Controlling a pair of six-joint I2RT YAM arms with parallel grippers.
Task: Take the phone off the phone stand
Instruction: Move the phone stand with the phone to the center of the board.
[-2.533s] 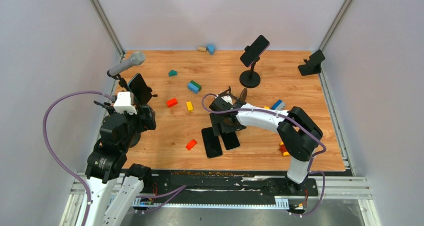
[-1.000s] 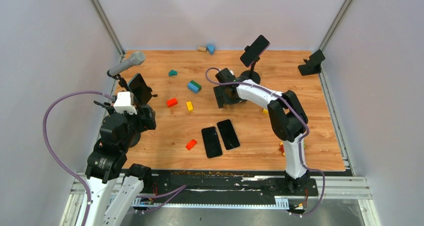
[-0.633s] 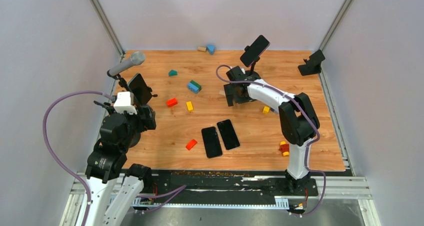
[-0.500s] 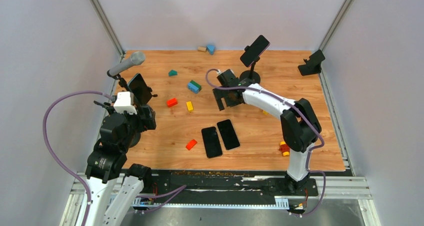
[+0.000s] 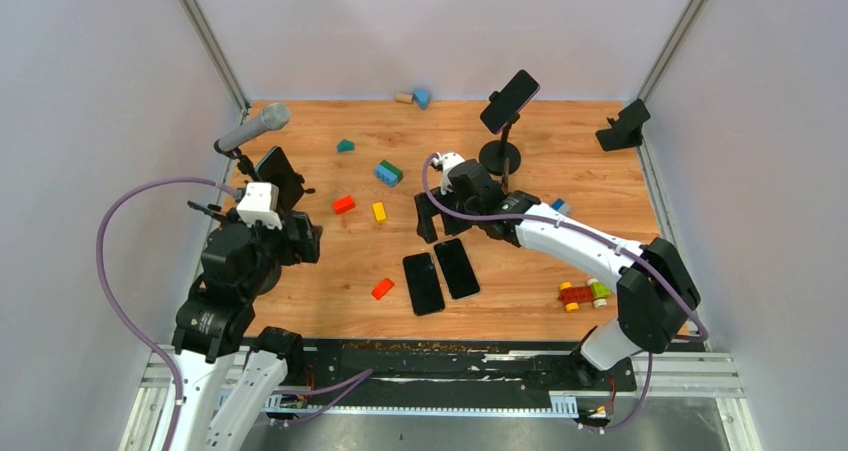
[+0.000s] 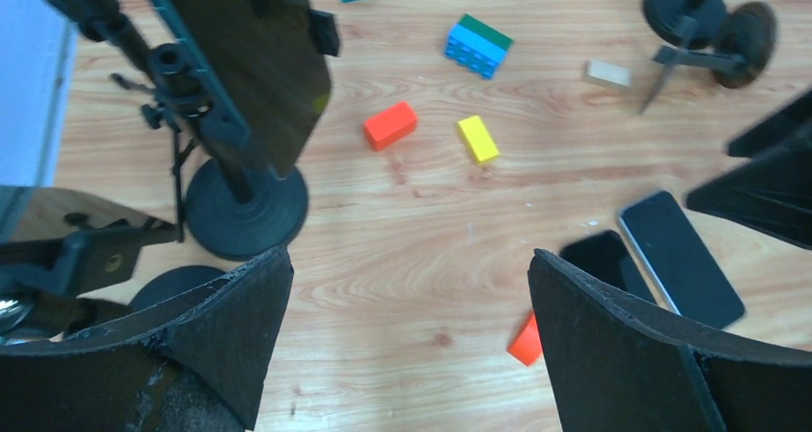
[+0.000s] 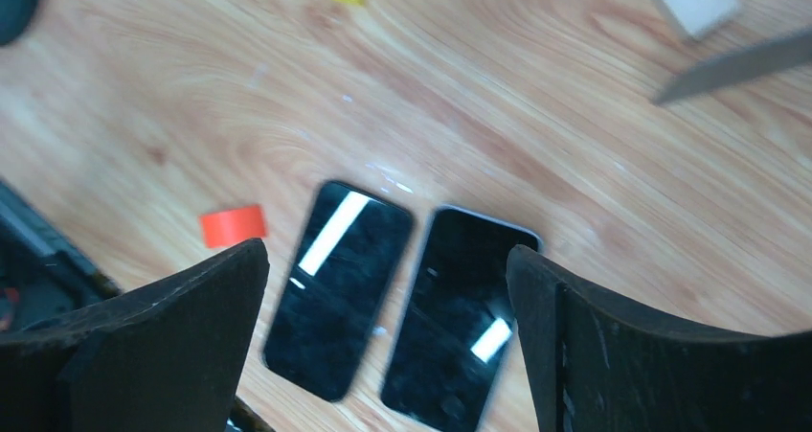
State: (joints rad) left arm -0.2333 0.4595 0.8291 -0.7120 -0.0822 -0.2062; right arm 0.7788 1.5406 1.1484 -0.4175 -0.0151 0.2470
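The overhead view counts four phones. The mounted phone [image 5: 280,176] sits clamped on its phone stand [image 6: 246,207], well left of the yellow brick [image 5: 379,211]. A rear phone [image 5: 510,101] sits on a second stand beyond and right of the brick. Two flat phones [image 5: 423,283] lie side by side nearer than it. The left wrist view shows the phone stand's round foot plainly, yet it cuts off the mounted phone's top and gives only the foot of the rear stand [image 6: 675,6]. A finger there half hides one flat phone. The left gripper [image 6: 407,298] gapes empty, near-left of the brick. The right gripper [image 7: 385,260] gapes empty over the flat phones.
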